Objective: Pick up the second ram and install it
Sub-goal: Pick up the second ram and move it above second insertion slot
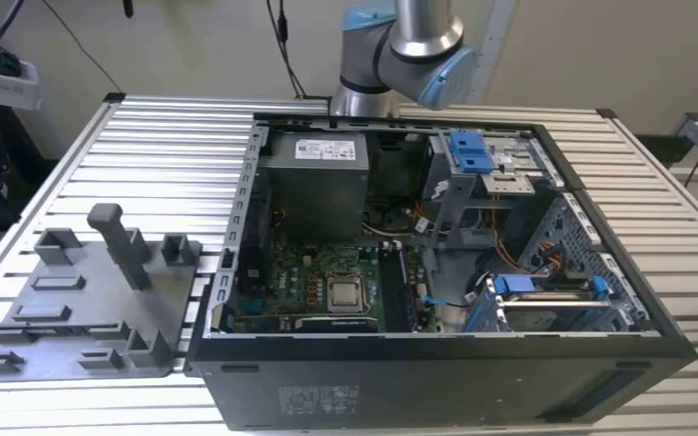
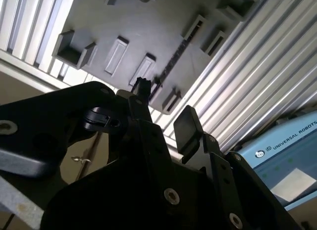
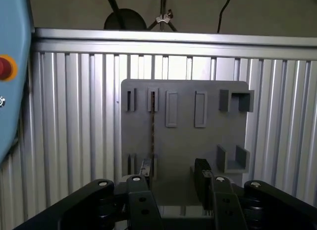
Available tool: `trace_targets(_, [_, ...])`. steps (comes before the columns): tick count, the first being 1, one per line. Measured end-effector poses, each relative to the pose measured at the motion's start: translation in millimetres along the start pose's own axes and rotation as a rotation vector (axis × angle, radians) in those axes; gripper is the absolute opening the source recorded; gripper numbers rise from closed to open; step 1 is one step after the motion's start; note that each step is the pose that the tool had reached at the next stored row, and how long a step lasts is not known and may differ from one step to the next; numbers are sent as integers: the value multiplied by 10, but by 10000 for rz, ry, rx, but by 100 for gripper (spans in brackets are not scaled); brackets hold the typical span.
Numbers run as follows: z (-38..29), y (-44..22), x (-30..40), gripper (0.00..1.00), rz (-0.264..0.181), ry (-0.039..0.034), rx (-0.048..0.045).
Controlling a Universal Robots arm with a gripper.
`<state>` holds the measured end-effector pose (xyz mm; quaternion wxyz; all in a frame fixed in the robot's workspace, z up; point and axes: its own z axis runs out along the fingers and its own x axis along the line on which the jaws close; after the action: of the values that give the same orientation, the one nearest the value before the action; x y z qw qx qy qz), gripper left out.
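The gripper point(image 3: 173, 171) hangs above the grey fixture plate point(image 3: 183, 143), claw partly open and empty. The second ram point(image 3: 152, 126) stands on its thin edge in slots near one side edge of that plate, propped so, I'd judge, for pinching its flat faces.

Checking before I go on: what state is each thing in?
pincer: open, empty
second ram: standing on edge in the fixture plate's slot, not gripped
fixture plate: flat on the table
computer case: lying flat, side panel off
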<state>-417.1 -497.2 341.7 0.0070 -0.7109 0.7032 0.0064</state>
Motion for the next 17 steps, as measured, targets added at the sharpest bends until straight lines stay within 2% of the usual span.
trace_targets(6, [43, 0, 3, 48, 0, 1, -1])
trace_targets(13, [47, 0, 3, 48, -1, 0, 4])
trace_targets(17, [85, 0, 4, 48, -1, 3, 3])
